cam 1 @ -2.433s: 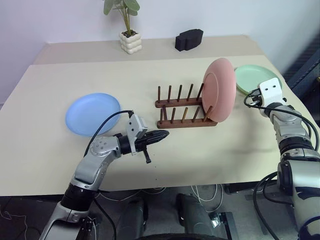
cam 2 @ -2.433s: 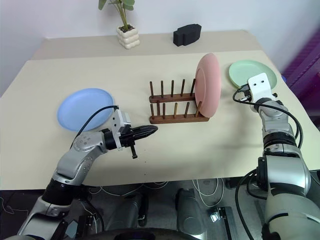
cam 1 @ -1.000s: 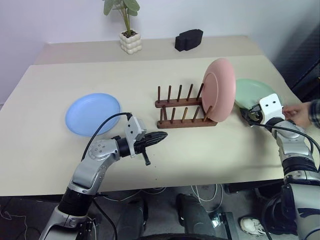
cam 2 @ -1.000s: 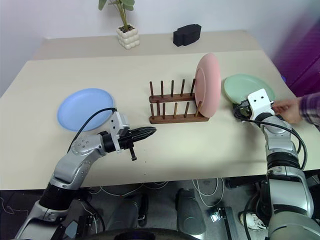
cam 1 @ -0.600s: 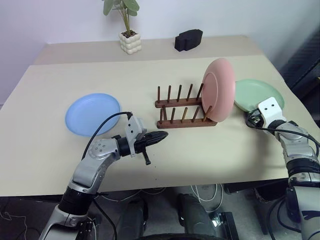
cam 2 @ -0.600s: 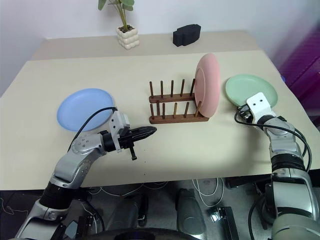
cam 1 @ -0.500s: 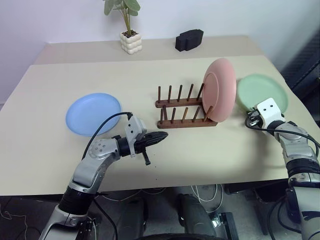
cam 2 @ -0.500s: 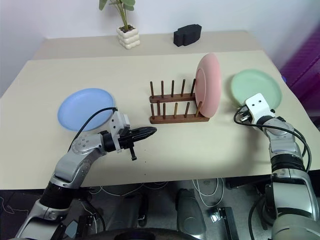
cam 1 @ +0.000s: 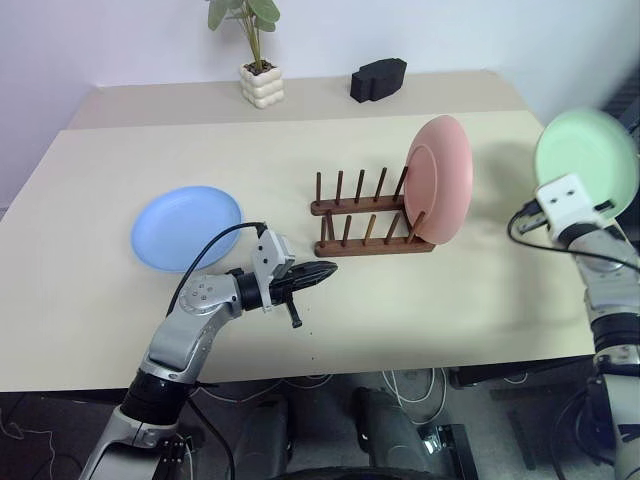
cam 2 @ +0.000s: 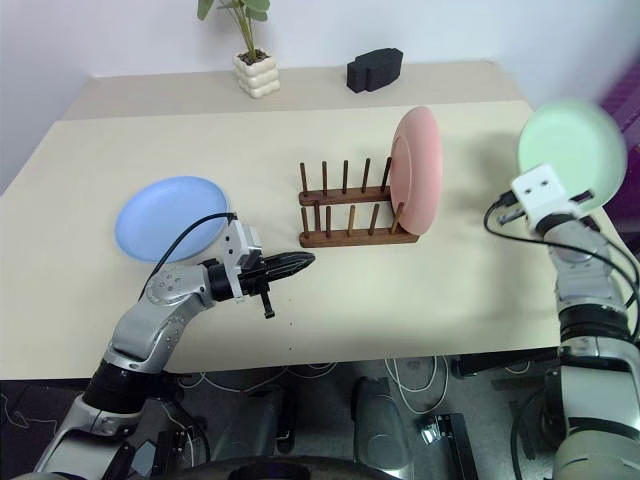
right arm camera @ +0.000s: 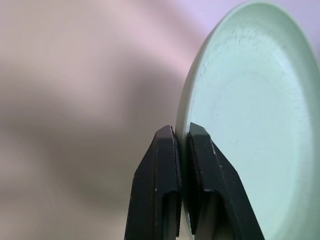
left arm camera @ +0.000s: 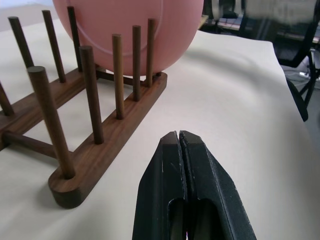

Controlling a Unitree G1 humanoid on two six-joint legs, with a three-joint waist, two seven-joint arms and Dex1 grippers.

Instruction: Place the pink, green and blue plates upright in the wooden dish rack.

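Table [cam 1: 120, 300] beige and matte, pale wall [cam 1: 120, 40] behind, potted plant [cam 1: 258, 60] at back

a beige table [cam 1: 120, 150] stands against a pale wall [cam 1: 120, 40], with cables on the dark floor [cam 1: 330, 420] beneath.

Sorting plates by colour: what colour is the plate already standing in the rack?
Salmon pink. The pink plate stands in the wooden dish rack; left eye view shows it best.
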